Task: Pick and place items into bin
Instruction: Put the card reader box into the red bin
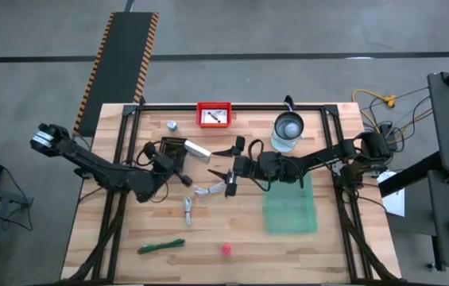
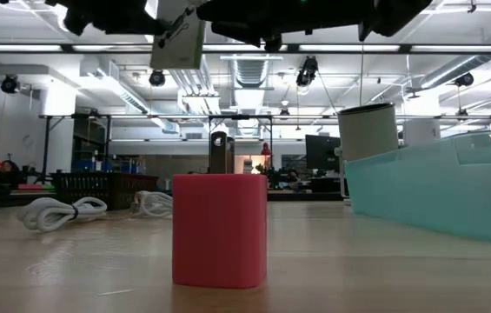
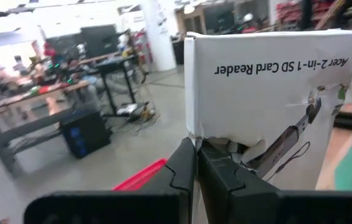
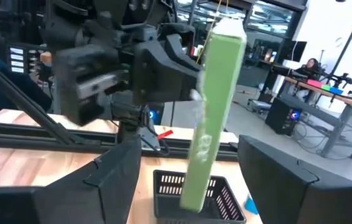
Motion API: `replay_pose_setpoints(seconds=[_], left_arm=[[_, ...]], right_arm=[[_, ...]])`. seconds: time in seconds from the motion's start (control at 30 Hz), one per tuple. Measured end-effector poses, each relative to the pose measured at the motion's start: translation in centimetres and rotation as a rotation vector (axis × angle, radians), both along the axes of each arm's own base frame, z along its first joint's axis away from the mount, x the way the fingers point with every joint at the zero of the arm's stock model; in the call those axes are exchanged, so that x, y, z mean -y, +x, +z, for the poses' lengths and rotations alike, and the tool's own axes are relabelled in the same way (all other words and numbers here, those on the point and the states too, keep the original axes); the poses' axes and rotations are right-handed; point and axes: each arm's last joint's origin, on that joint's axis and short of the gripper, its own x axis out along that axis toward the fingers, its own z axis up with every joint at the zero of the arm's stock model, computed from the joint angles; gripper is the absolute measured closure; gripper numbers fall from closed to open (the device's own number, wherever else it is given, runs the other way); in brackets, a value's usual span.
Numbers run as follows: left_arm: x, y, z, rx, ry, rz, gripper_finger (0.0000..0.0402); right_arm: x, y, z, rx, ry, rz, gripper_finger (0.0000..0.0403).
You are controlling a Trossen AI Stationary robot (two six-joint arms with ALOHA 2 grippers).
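Aloft, card (image 3: 269, 106) in left pincer (image 3: 197, 165)

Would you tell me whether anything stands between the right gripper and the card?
Nothing visible does: the card, shut in the left gripper, hangs in the air just ahead of the open right gripper.

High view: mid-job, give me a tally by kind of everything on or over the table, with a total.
Containers: 4 (green bin, black basket, red tray, jar)
Small things lying loose: 5 (silver cap, white cable, metal clip, green tie, pink block)
Held in the left claw: 1 (white box)
In the red tray: 1 (white box)
Total: 11
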Motion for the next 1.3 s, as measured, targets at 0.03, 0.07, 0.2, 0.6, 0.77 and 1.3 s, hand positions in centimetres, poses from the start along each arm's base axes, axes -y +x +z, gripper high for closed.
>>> replay_pose_setpoints(seconds=[0.03, 0.07, 0.2, 0.6, 0.77, 1.3], left_arm=[[0.1, 0.2, 0.1, 0.004, 0.01, -0.018, 0.0401], [0.2, 0.5, 0.1, 0.007, 0.018, -0.029, 0.0401], [0.5, 1.1, 0.0, 0.008, 0.042, -0.029, 0.0401], [0.6, 1.3, -0.1, 0.016, 0.045, -0.088, 0.0401], [0.6, 1.4, 0.0, 0.02, 0.049, -0.137, 0.0401], [0.6, 1.4, 0.0, 0.005, 0.062, -0.134, 0.0381]], right_arm=[[0.0, 0.0, 0.0, 0.0, -0.001, 0.0, 0.0154], [0.0, 0.0, 0.0, 0.0, -0.001, 0.0, 0.0156], [0.0, 0.0, 0.0, 0.0, -0.001, 0.0, 0.0165], [0.0, 0.0, 0.0, -0.004, -0.022, 0.0, 0.0189], [0.0, 0.0, 0.0, -0.002, -0.038, 0.0, 0.0232], [0.1, 0.0, 0.0, -0.012, -0.068, -0.011, 0.0381]])
